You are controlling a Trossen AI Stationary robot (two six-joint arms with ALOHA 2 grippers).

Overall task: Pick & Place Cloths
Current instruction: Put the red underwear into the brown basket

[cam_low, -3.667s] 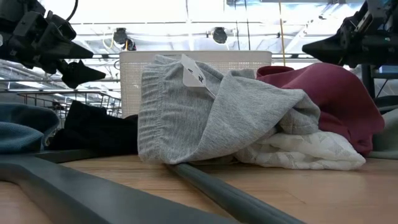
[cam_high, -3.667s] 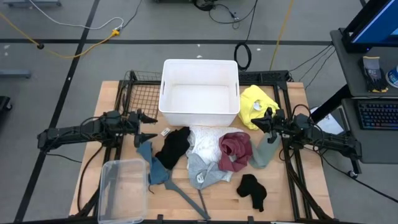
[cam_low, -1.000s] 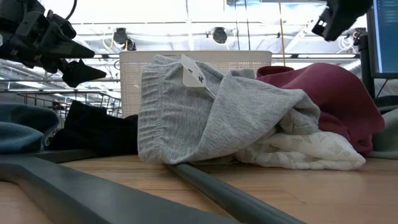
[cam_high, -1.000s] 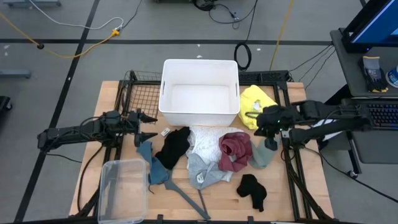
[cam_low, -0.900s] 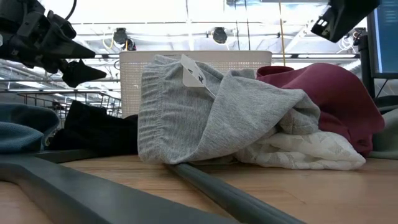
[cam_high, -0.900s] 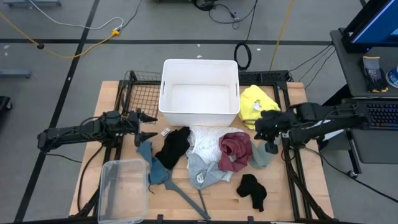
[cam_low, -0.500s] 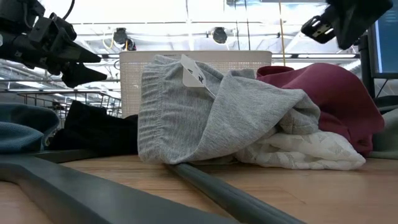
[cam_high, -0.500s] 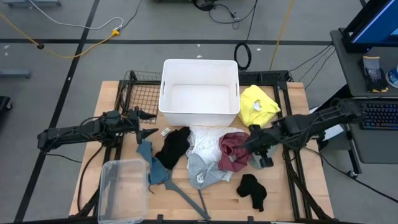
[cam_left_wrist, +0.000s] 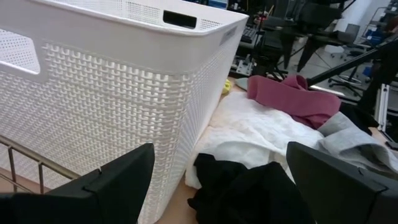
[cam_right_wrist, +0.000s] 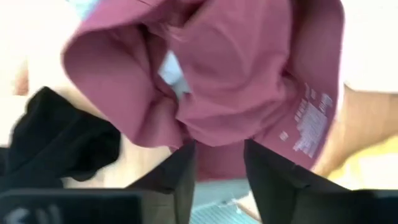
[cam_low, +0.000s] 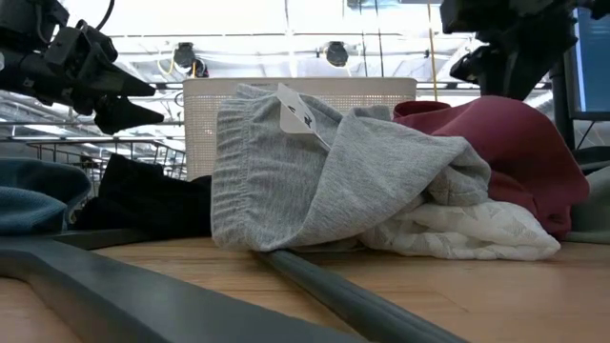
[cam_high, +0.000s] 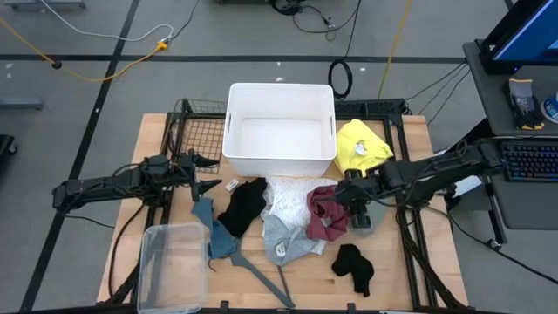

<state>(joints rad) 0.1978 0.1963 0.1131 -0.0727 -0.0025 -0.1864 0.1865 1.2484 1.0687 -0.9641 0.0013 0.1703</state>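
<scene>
The cloths lie heaped at the table's middle: maroon (cam_high: pixel 327 209) (cam_low: pixel 519 143) (cam_right_wrist: pixel 236 74), lacy white (cam_high: pixel 288 194) (cam_left_wrist: pixel 249 134), light grey (cam_high: pixel 283 240) (cam_low: pixel 334 181), black (cam_high: pixel 244 208), and teal (cam_high: pixel 214 231). A second black cloth (cam_high: pixel 353 266) lies near the front edge, and the yellow one (cam_high: pixel 362 146) lies beside the basket. My right gripper (cam_high: pixel 347 199) (cam_right_wrist: pixel 217 155) is open, points down and hovers over the maroon cloth's right edge without touching it. My left gripper (cam_high: pixel 207 177) (cam_left_wrist: pixel 221 155) waits open above the table, left of the black cloth.
A white woven basket (cam_high: pixel 281 126) stands at the far middle, with a wire rack (cam_high: pixel 196 131) to its left. A clear plastic bin (cam_high: pixel 173 266) sits at the near left corner. A grey plastic hanger (cam_high: pixel 266 277) (cam_low: pixel 334 295) lies under the heap's near side.
My right gripper has swung from beside the yellow cloth toward the table's left and near side. It has tipped from level to pointing down and now stands over the maroon cloth. No cloth has moved.
</scene>
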